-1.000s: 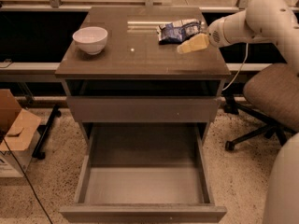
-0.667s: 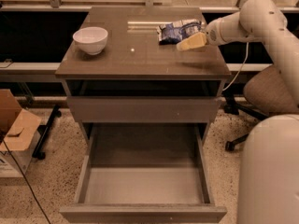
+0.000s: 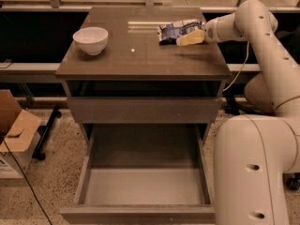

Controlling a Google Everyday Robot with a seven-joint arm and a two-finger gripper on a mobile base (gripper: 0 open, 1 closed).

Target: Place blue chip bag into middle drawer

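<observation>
The blue chip bag [image 3: 174, 31] lies crinkled on the back right of the brown cabinet top [image 3: 140, 55]. My gripper [image 3: 189, 39] reaches in from the right on the white arm and sits low over the top, right against the bag's front right edge. The middle drawer [image 3: 145, 187] is pulled out wide at the bottom of the cabinet, its pale grey floor bare. A like drawer above it shows only its flat brown front [image 3: 143, 109].
A white bowl [image 3: 91, 40] stands on the left of the cabinet top. My arm's bulky white body [image 3: 253, 172] fills the lower right beside the open drawer. A cardboard box [image 3: 14, 130] sits on the floor at left. An office chair [image 3: 260, 95] stands at right.
The gripper has crept slightly left toward the bag. My arm's white body has swung far into view at the lower right. The bag, bowl and drawer have not moved.
</observation>
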